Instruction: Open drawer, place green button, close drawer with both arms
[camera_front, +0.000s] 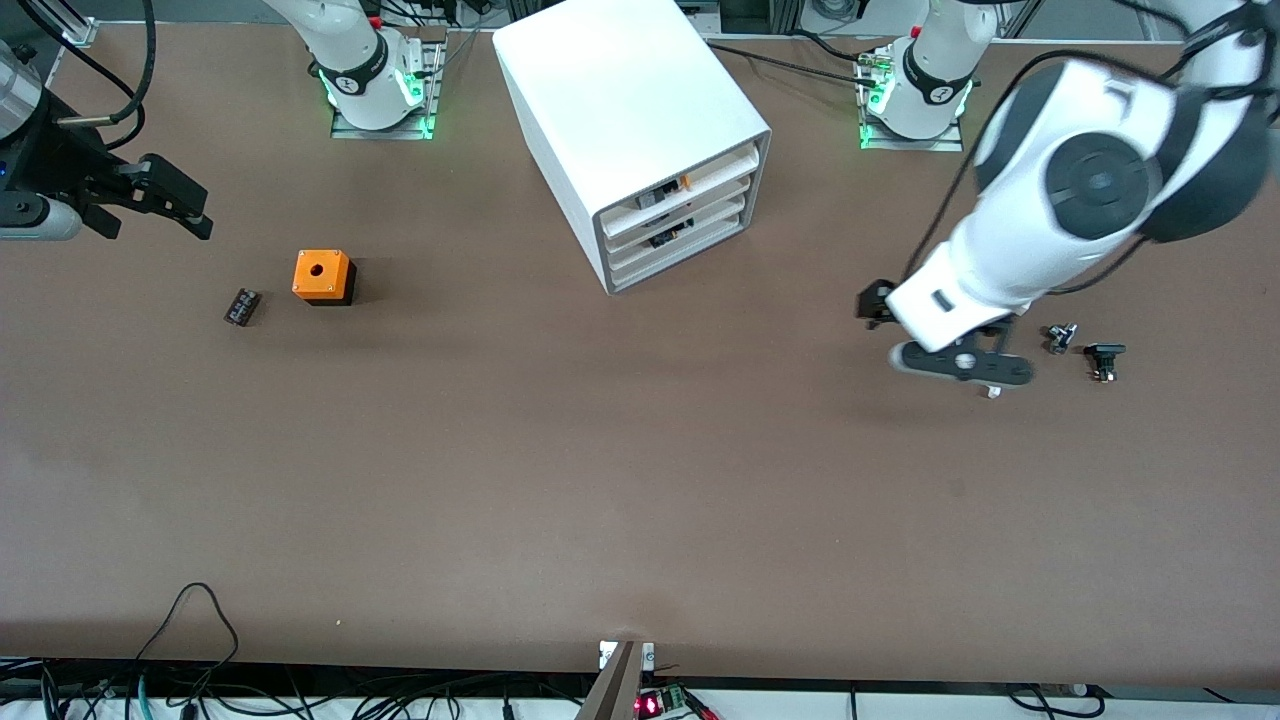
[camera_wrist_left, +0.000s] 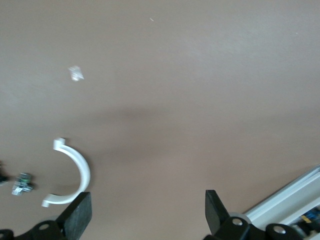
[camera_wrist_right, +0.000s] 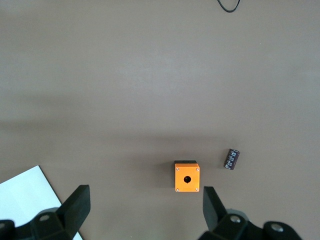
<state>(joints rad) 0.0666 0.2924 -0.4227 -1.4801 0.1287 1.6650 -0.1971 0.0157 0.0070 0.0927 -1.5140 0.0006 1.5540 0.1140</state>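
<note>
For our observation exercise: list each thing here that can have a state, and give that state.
cabinet: upright, drawers pushed in
button: on the table, untouched
orange box: upright, hole facing up
left gripper: fingers open, empty, over the table
right gripper: fingers open, empty, above the orange box

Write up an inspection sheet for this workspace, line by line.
Surface: brown table, bare at the middle.
Job's things: white cabinet between the arm bases, all drawers in; small parts show in the upper ones. Button lies at the left arm's end of the table.
Clutter: orange box and a small black cylinder at the right arm's end; a black part beside the button; a white curved piece on the table.
Grippers: left gripper open, empty, over the table near the button. Right gripper open, empty, over the table near the orange box.
Cables: black loops along the table's near edge.
Surroundings: arm bases at the far edge, wiring and a small connector board past the near edge.
</note>
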